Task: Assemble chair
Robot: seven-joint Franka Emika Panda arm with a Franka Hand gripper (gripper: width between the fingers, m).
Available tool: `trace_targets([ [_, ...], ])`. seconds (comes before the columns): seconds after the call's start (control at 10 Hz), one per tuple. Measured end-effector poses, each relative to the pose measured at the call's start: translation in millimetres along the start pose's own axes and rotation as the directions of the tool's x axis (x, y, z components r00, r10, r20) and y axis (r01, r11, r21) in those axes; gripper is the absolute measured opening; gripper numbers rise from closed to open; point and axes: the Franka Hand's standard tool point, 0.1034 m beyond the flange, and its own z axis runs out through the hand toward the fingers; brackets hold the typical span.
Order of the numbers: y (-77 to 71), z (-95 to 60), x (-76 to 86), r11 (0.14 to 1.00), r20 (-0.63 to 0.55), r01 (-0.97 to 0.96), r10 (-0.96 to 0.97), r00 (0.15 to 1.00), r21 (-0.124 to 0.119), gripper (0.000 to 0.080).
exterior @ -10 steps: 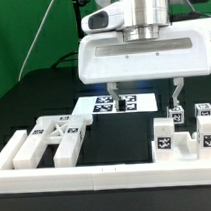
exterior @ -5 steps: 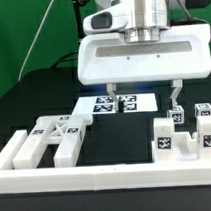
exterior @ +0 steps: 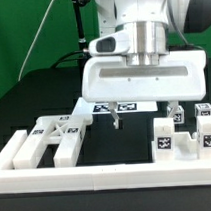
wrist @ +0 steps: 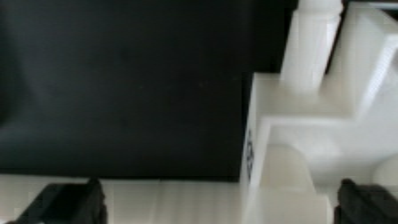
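Observation:
The chair is in loose white tagged parts. A cross-braced piece (exterior: pixel 55 136) lies at the exterior view's left. Thick tagged blocks (exterior: pixel 167 140) stand at the right, with two smaller ones (exterior: pixel 204 113) behind them. My gripper (exterior: pixel 144 115) hangs low over the middle of the table, open and empty, its right finger (exterior: pixel 174 111) close to a small tagged block (exterior: pixel 178 117). In the wrist view the gripper (wrist: pixel 221 205) shows two dark fingertips (wrist: pixel 71 203) wide apart with nothing between them. A blurred white blocky part (wrist: pixel 311 110) lies to one side of them.
The marker board (exterior: pixel 99 108) lies on the black table behind the gripper, partly hidden by the hand. A low white border rail (exterior: pixel 97 180) runs along the front edge. Green backdrop at the back left.
The gripper has come down and forward, so the hand now covers the back part of the marker board. Its jaws stay open. The parts have not moved.

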Motion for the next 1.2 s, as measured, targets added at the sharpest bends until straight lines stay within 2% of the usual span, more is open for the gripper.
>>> trace_targets([
  [0.4,-12.2,26.6,-3.0,1.0,0.009,-0.013,0.013,1.0,-0.005,0.0649],
  [0.7,-11.3,29.0,-1.8,1.0,0.009,-0.018,0.018,1.0,-0.007,0.0649],
  [1.0,-11.3,29.1,-1.9,1.0,0.009,-0.018,0.018,1.0,-0.007,0.0245],
  [1.1,-11.3,29.1,-2.0,1.0,0.009,-0.017,0.018,1.0,-0.007,0.0245],
  [1.2,-11.3,29.1,-2.0,1.0,0.009,-0.018,0.018,1.0,-0.007,0.0074],
])
